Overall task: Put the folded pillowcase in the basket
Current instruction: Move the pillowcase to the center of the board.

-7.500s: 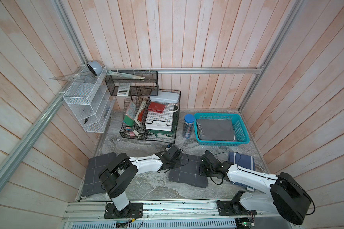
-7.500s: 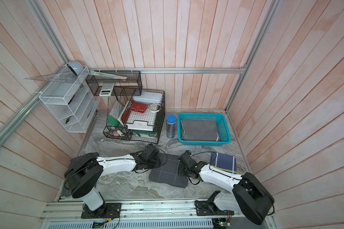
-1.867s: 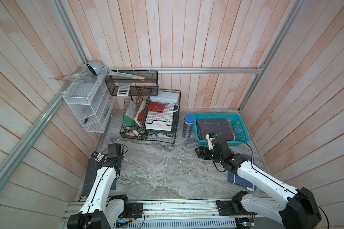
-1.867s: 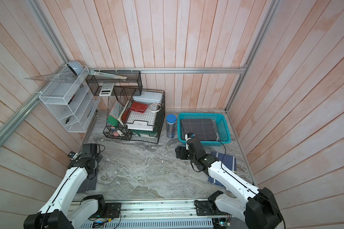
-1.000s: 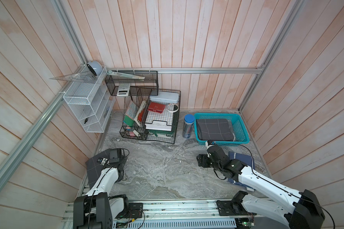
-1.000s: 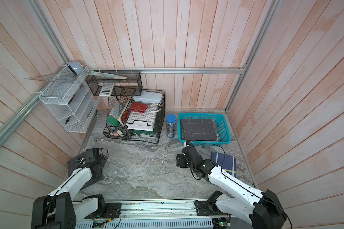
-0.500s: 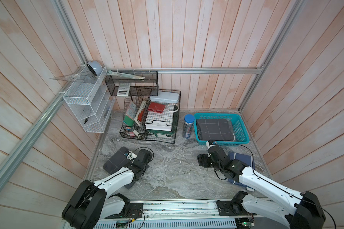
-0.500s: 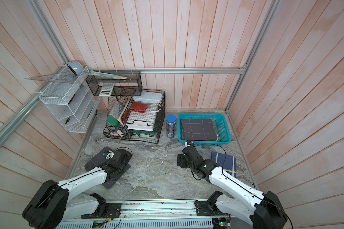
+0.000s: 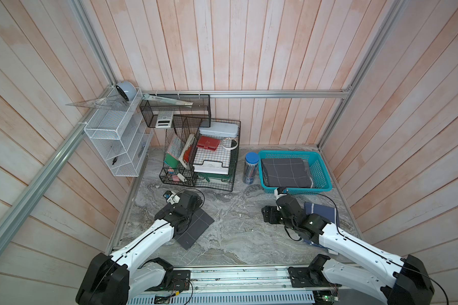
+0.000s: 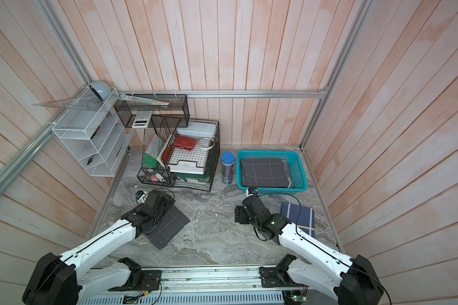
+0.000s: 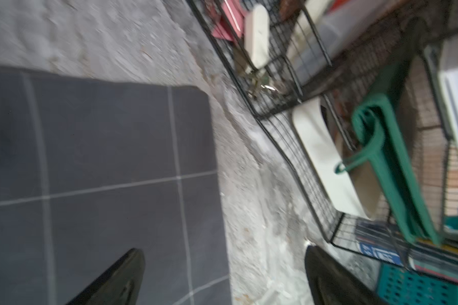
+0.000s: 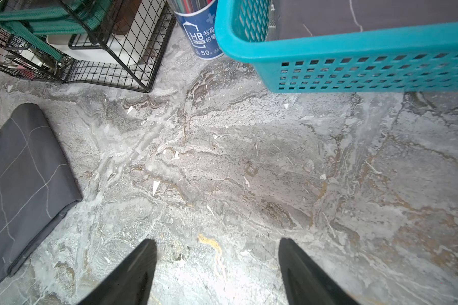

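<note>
A dark grey folded pillowcase [image 9: 196, 228] [image 10: 167, 227] with thin white lines lies on the marble table at the left. My left gripper [image 9: 193, 202] [image 11: 223, 249] hovers open over its far corner, one finger above the cloth [image 11: 103, 158] and one above bare marble. The teal basket [image 9: 296, 188] [image 12: 354, 47] stands at the back right with a similar grey folded pillowcase [image 9: 286, 171] inside. My right gripper [image 9: 268, 214] [image 12: 217, 240] is open and empty over bare table, just in front of the basket.
A black wire organiser [image 9: 201, 158] full of stationery stands behind the left gripper. A blue-lidded pencil tub [image 9: 251, 169] sits between it and the basket. A navy folded cloth [image 9: 325, 214] lies partly under the right arm. A white wire shelf [image 9: 117, 142] hangs on the left wall.
The grey pillowcase on the table has slid from the left edge toward the middle, along with my left gripper. The right arm has moved up.
</note>
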`<state>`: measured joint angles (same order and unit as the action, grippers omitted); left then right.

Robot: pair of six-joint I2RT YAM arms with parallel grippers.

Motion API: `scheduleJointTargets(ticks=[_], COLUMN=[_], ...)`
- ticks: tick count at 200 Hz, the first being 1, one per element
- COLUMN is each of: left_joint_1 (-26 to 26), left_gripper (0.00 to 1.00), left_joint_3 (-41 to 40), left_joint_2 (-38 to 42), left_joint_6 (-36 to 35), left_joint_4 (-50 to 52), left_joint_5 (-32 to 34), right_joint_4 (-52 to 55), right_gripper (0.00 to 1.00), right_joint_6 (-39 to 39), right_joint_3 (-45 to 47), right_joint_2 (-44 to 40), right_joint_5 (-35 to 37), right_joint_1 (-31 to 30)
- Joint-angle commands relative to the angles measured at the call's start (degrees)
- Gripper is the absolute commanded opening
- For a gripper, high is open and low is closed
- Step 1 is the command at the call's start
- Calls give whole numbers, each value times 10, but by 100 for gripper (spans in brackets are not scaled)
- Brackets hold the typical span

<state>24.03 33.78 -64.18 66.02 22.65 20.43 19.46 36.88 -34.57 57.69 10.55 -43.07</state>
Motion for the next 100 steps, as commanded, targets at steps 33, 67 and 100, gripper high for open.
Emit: scheduleJointTargets(ticks=[33, 67, 100], left_joint_1=[-10, 69, 168], left_gripper=[100, 100, 100], left_joint_3=[-27, -33, -20], left_joint_2=[-53, -96, -125], left_joint_6=[-82, -27, 63], left_joint_4=[71, 45, -11], left_joint_5=[-74, -82, -92], right_joint_4=[-33, -34, -15], right_gripper=[79, 79, 79], right_joint_6=[16, 18, 13], right_joint_3=[0, -4, -7], right_joint_2=[46, 59, 55], right_joint_5=[10, 17, 37], right_joint_1=[-35, -44, -44])
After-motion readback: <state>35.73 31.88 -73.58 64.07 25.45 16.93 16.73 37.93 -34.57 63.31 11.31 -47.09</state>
